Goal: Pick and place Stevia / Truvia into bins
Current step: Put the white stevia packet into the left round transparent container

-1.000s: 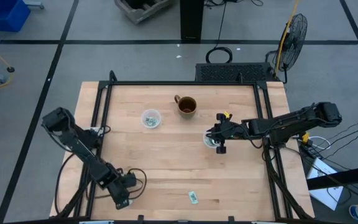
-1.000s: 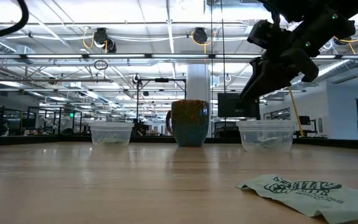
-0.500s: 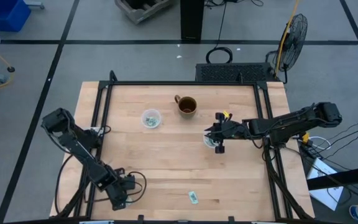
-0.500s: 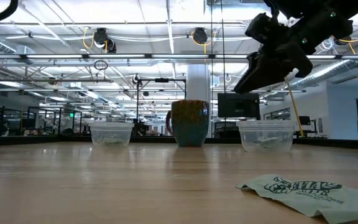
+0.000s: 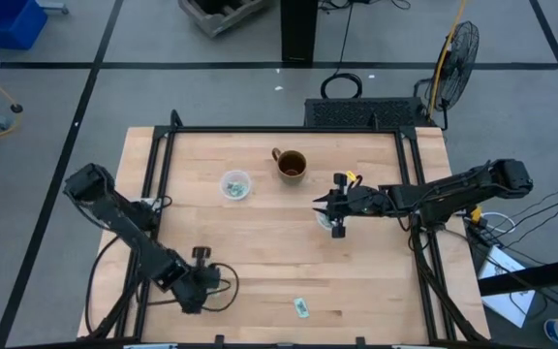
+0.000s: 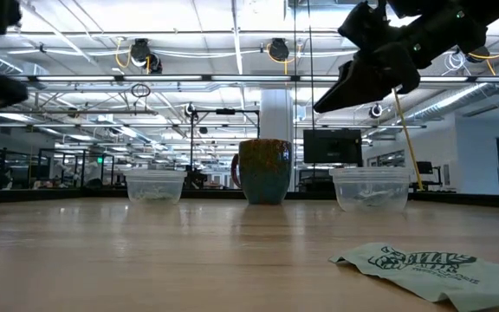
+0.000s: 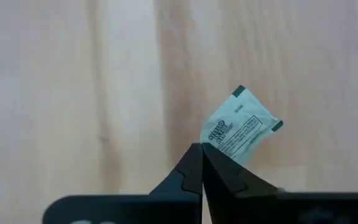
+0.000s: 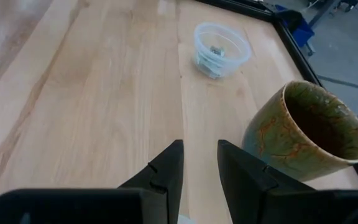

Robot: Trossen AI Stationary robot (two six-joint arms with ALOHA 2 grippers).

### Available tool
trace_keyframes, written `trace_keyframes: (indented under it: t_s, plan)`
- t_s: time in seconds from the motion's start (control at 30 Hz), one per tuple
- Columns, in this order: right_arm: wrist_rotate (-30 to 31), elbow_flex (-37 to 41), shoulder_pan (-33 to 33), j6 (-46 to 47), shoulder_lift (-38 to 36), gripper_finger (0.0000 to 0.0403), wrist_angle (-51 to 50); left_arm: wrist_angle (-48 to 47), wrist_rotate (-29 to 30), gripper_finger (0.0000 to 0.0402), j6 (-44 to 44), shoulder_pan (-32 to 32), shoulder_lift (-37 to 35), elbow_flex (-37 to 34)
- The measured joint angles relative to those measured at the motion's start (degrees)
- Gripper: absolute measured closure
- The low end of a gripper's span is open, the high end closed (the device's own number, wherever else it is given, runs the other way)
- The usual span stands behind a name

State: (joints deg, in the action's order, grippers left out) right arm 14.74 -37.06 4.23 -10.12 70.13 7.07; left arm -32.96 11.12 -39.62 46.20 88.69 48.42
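One pale green Stevia packet (image 5: 301,307) lies flat on the wood near the table's front edge, also seen in the low view (image 6: 423,264). My left gripper (image 5: 200,262) is shut, to the packet's left and above the table. In the left wrist view another packet (image 7: 241,127) shows, held in the shut tips (image 7: 202,149). Two clear cups serve as bins. The left bin (image 5: 234,184) holds packets. My right gripper (image 5: 334,208) hovers open over the right bin (image 5: 327,220), with nothing between its fingers (image 8: 199,163).
A brown mug (image 5: 291,165) stands between the two bins toward the far edge, close to my right gripper (image 8: 303,134). A black frame rail (image 5: 153,174) runs along the table's sides. Bare wood stretches across the table's middle.
My left gripper has come away from the table's near edge, going up and a little toward the right; it now shows blurred at the low view's upper left. My right gripper has risen and drifted slightly toward the table's left above the right bin. The packet on the wood has stayed put.
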Motion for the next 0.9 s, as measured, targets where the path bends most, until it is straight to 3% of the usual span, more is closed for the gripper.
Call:
trace_keyframes:
  t_s: [0.23,0.43,0.67,0.8,0.9]
  plan:
    - [-0.03,0.0,0.0,4.79,0.02,0.0312,-0.01,-11.23,13.31,0.0394,11.54,-12.41,-5.63,1.42]
    - [-0.04,0.0,0.0,11.66,0.27,0.0312,-0.46,-12.33,18.81,0.0397,27.69,-28.42,-7.22,1.42]
    - [-0.07,0.34,0.0,16.95,1.09,0.0312,-3.18,-4.16,20.54,0.0398,48.2,-44.39,-7.29,1.42]
    - [-0.07,3.81,0.0,18.88,1.07,0.0312,0.72,-2.93,20.18,0.0394,54.32,-50.41,-7.31,1.49]
    - [-0.07,8.09,0.0,19.71,1.09,0.0312,5.68,-2.84,15.77,0.0398,53.99,-54.04,-6.9,1.51]
